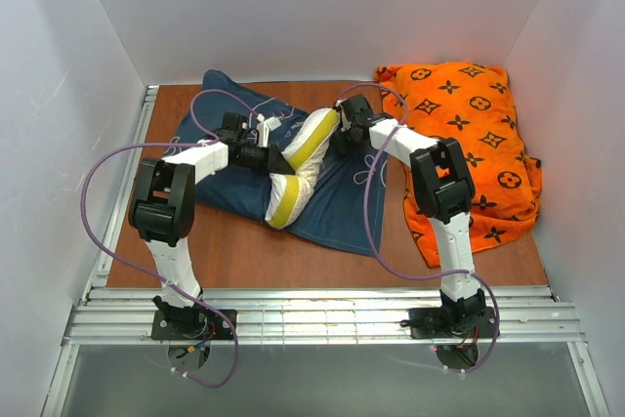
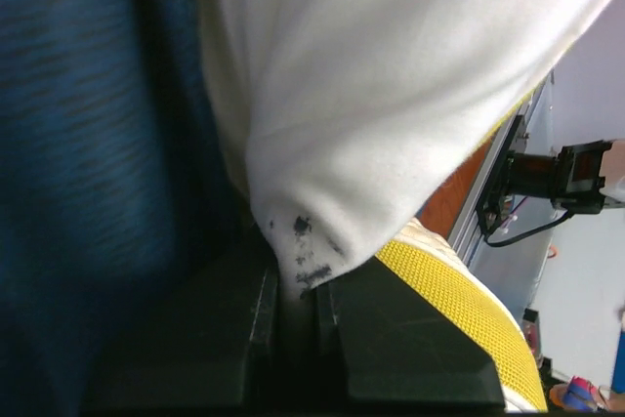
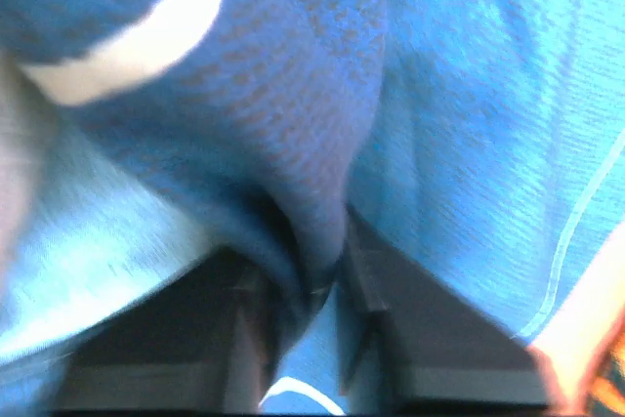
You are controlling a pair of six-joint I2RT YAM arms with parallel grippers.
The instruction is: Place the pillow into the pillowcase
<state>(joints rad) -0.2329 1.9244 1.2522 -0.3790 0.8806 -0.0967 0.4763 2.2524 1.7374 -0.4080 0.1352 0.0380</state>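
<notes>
The left arm (image 1: pixel 174 259) and the right arm (image 1: pixel 451 241) have smooth white link shells with bulky black joint housings. A thin purple cable (image 1: pixel 84 204) loops beside each. Round black bases (image 1: pixel 190 324) sit at 7 and 5 o'clock. The flat fingers (image 2: pixel 215 339) are dark grey blocks.

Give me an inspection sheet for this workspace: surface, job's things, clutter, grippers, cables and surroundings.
Surface: brown wooden tabletop, metal rails at its near edge.
Job's things: white pillow with yellow band lies bent on the navy pillowcase; not clearly inside it.
Clutter: orange monogram cloth, far right.
Grippers: left gripper shut on the pillow's white fabric; right gripper shut on pillowcase fabric.
Cables: purple cables loop from both arms; the right one hangs over the pillowcase.
Surroundings: white walls on three sides.
</notes>
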